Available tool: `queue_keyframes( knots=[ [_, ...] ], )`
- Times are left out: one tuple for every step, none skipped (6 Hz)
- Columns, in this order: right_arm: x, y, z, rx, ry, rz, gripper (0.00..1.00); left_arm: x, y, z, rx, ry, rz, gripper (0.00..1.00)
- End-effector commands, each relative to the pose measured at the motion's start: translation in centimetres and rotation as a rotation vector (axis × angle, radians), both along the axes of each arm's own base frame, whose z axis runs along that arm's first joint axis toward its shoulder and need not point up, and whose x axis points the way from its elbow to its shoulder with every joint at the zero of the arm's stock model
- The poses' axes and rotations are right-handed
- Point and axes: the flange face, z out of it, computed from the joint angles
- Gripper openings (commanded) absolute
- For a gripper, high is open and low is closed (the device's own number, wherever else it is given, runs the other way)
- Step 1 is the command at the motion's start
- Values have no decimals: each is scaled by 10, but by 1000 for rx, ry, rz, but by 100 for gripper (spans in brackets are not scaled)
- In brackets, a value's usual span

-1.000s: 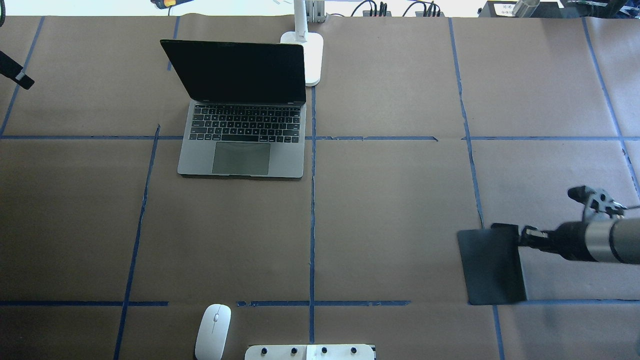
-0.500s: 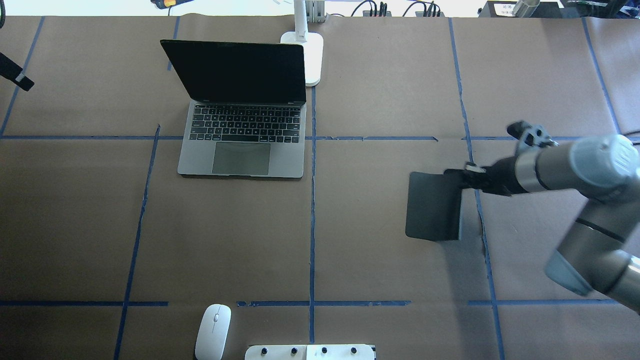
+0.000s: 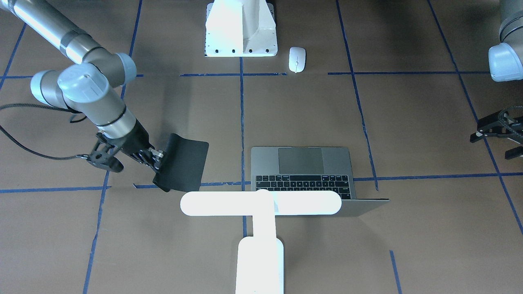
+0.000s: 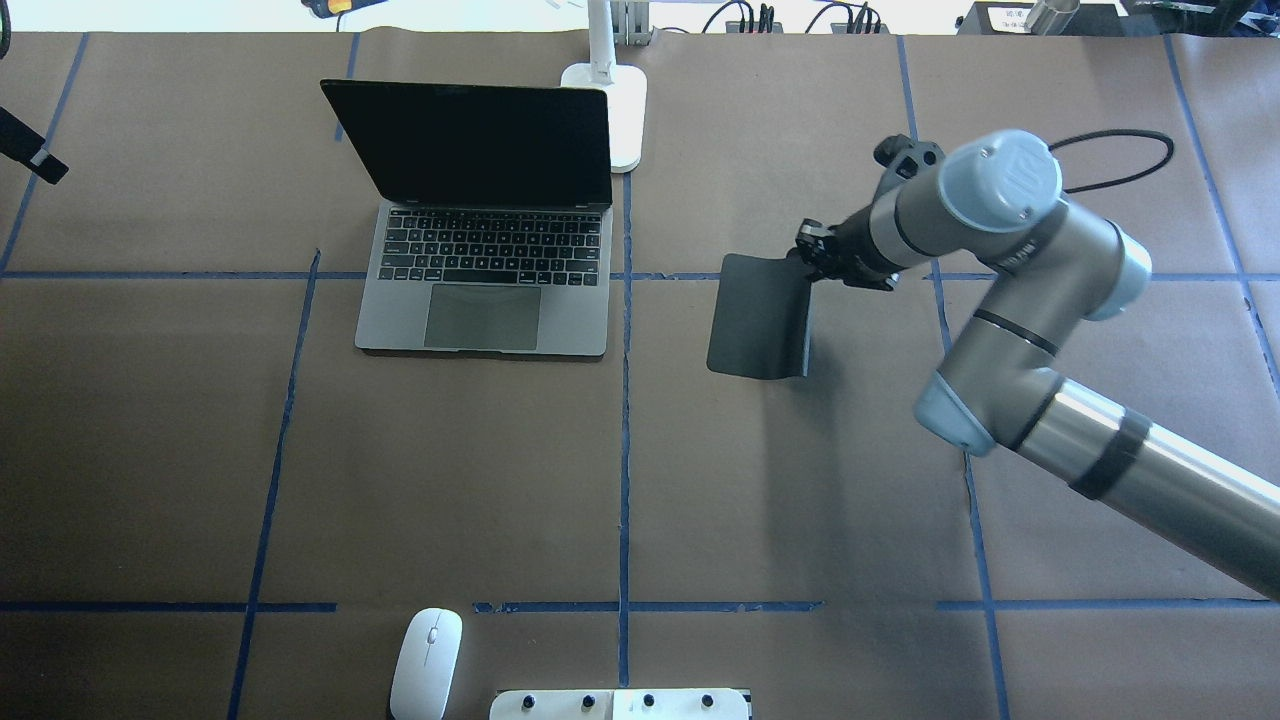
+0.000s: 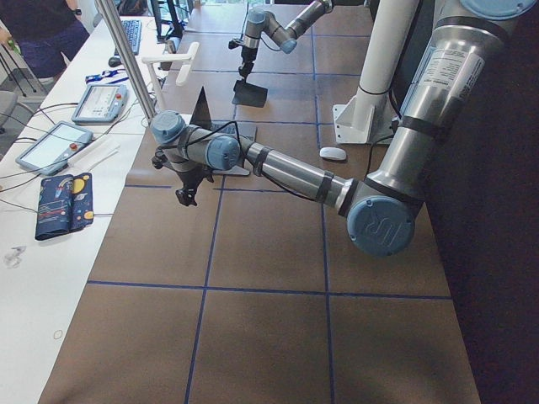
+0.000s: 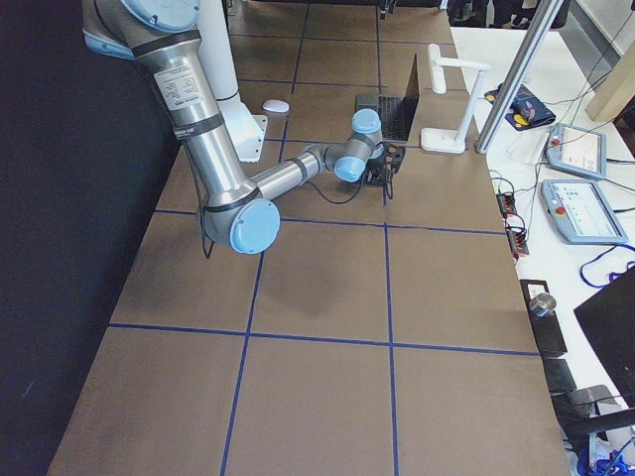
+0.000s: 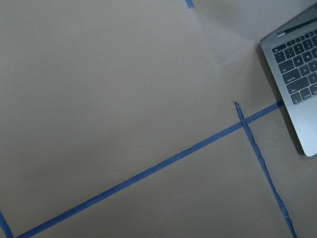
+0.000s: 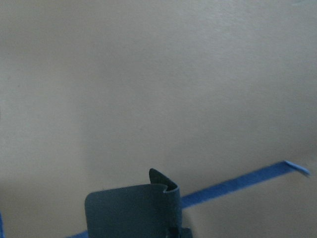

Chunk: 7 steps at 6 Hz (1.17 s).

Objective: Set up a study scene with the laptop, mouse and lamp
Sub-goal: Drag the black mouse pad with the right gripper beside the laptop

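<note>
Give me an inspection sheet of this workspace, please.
Surface: brown paper-covered table with blue tape grid.
Job's things: laptop open, screen dark; lamp standing just beyond its lid; mouse alone near the robot's base.
In hand: black pad, hanging curled.
Grippers: right gripper shut on black pad's edge; left gripper at the table's side, open.
Cables: black cable looping from right wrist.
Surroundings: white pedestal; side bench with control tablets.

Silver tubular arms [image 4: 1150, 480] carry pale blue joint caps [image 4: 1005, 170], one seemingly logo-stamped, a black cable [image 4: 1170, 152] and black right gripper [image 4: 808, 258].
</note>
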Motion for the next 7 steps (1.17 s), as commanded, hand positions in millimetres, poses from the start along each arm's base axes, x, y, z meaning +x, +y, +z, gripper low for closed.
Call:
queue_keyframes(
  knots=[
    [-27, -32, -36, 10, -9, 7, 0, 0, 0, 1, -3, -1, 0, 100],
    [-39, -42, -54, 17, -15, 5, 0, 1, -1, 2, -5, -1, 1, 100],
    [-45, -44, -64, 21, -22, 1, 0, 1, 0, 0, -17, 0, -10, 100],
    [-44, -45, -61, 14, -20, 2, 33, 1, 0, -1, -21, 1, -14, 100],
    [-41, -44, -50, 8, -9, -14, 99, 1, 0, -1, -21, 1, -14, 100],
    [-30, -52, -43, 7, 31, -50, 100, 2, 1, -7, -35, 5, -34, 100],
    [4, -64, -23, -52, 69, -120, 100, 7, 6, -30, -7, 15, -37, 100]
  ],
)
